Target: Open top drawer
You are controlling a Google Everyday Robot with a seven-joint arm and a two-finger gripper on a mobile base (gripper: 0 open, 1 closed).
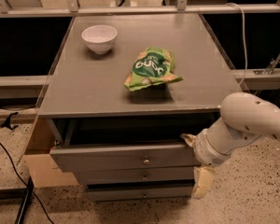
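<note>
The top drawer [107,157] is a grey front with a small round metal knob [146,161]. It stands pulled out a little from under the grey cabinet top [84,94], with a dark gap above it. My gripper [196,160], on a white arm coming in from the right, is against the right end of this drawer front, beside the knob rather than on it.
Two narrower grey drawer fronts [130,175] sit below, closed. A white bowl [99,38] and a green chip bag [151,69] lie on the cabinet top. A cardboard box [37,160] stands at the cabinet's left, and a black cable [9,160] lies on the speckled floor.
</note>
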